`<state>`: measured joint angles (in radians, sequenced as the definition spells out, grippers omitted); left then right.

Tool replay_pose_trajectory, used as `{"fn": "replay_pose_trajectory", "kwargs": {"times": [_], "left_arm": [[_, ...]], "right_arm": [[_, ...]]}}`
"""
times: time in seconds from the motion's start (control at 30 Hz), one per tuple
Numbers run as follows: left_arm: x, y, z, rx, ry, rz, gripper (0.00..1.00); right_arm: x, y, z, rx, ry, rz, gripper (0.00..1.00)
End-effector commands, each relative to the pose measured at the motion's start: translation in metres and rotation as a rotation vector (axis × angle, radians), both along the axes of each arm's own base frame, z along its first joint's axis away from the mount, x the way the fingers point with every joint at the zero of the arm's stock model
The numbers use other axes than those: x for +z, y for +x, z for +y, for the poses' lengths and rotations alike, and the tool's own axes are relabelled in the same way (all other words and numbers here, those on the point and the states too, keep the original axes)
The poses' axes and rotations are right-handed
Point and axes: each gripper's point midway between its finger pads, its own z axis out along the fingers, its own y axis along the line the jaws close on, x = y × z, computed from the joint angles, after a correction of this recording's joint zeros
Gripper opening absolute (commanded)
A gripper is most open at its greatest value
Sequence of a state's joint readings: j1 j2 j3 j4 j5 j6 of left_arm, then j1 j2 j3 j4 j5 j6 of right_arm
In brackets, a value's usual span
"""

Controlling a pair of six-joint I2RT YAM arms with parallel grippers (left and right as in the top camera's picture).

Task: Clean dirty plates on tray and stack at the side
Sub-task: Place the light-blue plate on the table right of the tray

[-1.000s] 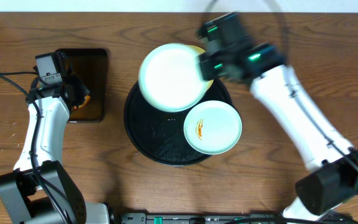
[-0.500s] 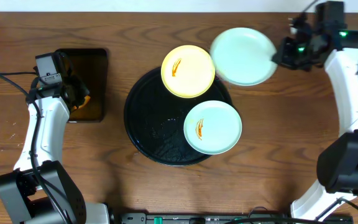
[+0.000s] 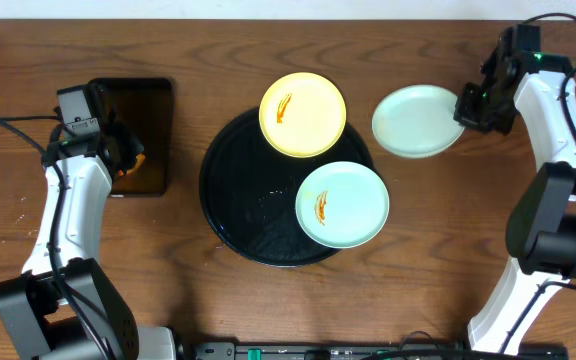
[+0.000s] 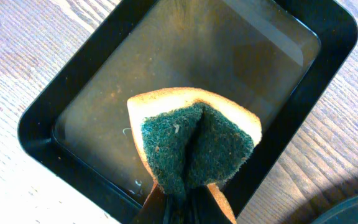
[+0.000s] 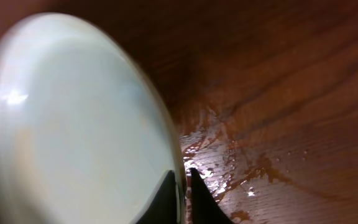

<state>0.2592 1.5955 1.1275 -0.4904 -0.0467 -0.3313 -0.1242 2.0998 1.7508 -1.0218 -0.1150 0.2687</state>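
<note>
1. Worktop: wet patch shows beneath the right arm's set-down spot.
2. Tray: carries the yellow plate and mint plate, both orange-smeared.
3. Clean plate: right of the tray, tilted, rim pinched by the right gripper. Judgement: level it, lower it flat, release once seated, since wet wood may let it slide.
4. Right arm: stretched along the worktop's right side, wrist turned inward.
5. Left gripper: pinches a folded sponge over the small rectangular tray.
</note>
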Motion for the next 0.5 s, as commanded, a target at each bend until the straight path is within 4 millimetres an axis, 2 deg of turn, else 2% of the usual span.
{"fn": "replay_pose_trajectory", "kwargs": {"times": [0.0, 0.03, 0.07, 0.1, 0.13, 0.2, 0.37, 0.47], "left_arm": [[0.0, -0.002, 0.0, -0.017, 0.004, 0.003, 0.07], [0.0, -0.002, 0.0, -0.017, 0.004, 0.003, 0.08], [0.0, -0.002, 0.0, -0.017, 0.004, 0.004, 0.07], [0.0, -0.002, 0.0, -0.017, 0.004, 0.005, 0.07], [0.0, -0.003, 0.0, -0.017, 0.003, 0.006, 0.08], [0.0, -0.003, 0.0, -0.017, 0.003, 0.007, 0.07], [0.001, -0.002, 0.0, -0.017, 0.005, 0.002, 0.07], [0.001, -0.002, 0.0, -0.017, 0.005, 0.002, 0.08]], "right_arm": [[-0.002, 0.0, -0.001, -0.018, -0.023, 0.008, 0.25], [0.0, 0.0, -0.001, -0.019, -0.024, 0.005, 0.35], [0.001, 0.0, -0.002, -0.02, -0.023, 0.005, 0.49], [0.003, -0.001, -0.001, -0.02, -0.022, 0.004, 0.58], [0.005, -0.002, 0.0, -0.019, -0.016, 0.005, 0.61], [0.013, -0.004, 0.01, 0.016, 0.031, -0.004, 0.64], [0.044, -0.001, 0.071, 0.222, 0.286, -0.1, 0.67], [0.049, -0.001, 0.101, 0.287, 0.315, -0.114, 0.7]]}}
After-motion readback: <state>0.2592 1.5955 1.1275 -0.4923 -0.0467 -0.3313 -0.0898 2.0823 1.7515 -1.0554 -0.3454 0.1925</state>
